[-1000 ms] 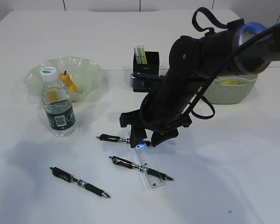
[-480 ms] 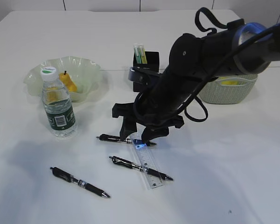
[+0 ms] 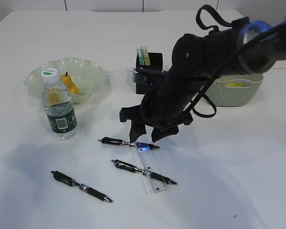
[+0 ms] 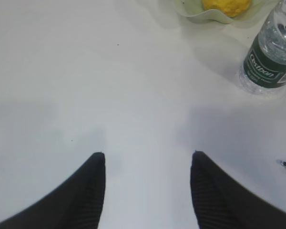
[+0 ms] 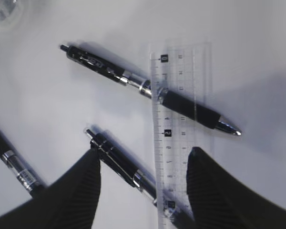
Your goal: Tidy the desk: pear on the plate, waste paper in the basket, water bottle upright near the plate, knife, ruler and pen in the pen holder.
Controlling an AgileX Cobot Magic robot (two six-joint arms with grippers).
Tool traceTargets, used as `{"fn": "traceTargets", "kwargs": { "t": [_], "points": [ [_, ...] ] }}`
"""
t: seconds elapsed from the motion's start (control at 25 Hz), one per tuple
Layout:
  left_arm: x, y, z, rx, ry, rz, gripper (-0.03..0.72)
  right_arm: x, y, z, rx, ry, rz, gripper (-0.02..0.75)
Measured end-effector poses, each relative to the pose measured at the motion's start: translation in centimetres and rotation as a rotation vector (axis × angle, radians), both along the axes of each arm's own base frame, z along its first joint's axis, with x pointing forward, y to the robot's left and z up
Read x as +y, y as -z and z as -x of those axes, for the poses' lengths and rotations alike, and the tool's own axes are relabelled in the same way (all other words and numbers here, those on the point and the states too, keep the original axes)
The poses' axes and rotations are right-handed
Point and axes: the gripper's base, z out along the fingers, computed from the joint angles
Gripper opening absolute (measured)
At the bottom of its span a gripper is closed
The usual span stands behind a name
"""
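From the exterior view we find the right gripper [image 3: 145,135] spread, empty, just above the ruler [image 3: 152,167]; two pens cross it. The pear [image 3: 70,84] lies on the plate [image 3: 93,71], well left of the ruler.

Left wrist view: left gripper [image 4: 148,164] spread over bare desk [image 4: 86,86].

Right wrist view: the fingers [image 5: 88,183] straddle the ruler.

The white bench [image 3: 219,191] carries a ruffled green plate [image 3: 93,71]. Just in front of the plate stands the water bottle [image 3: 58,107]; right of it sit the black pen holder [image 3: 155,61] and the basket [image 3: 233,93]. Further forward lie three pens and the clear ruler [image 3: 151,169].
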Motion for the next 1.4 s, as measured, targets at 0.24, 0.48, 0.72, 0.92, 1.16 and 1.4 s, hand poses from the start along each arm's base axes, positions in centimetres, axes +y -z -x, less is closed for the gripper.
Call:
{"fn": "traceTargets", "kwargs": {
  "t": [0.24,0.48,0.72,0.92,1.16,1.4],
  "points": [
    [0.0,0.0,0.0,0.000,0.000,0.000,0.402,0.8,-1.5,-0.4,-0.067,-0.010,0.116,0.428],
    [0.0,0.0,0.0,0.000,0.000,0.000,0.402,0.8,0.5,0.2,0.056,-0.004,0.185,0.428],
    [0.0,0.0,0.0,0.000,0.000,0.000,0.402,0.9,1.9,0.5,0.122,-0.001,0.199,0.428],
    [0.0,0.0,0.0,0.000,0.000,0.000,0.402,1.1,1.9,0.5,0.120,-0.002,0.197,0.428],
    [0.0,0.0,0.0,0.000,0.000,0.000,0.402,2.4,2.1,0.3,0.107,-0.034,0.208,0.428],
    [0.0,0.0,0.0,0.000,0.000,0.000,0.402,2.9,2.4,-0.6,0.099,-0.050,0.252,0.428]
  ]
}}
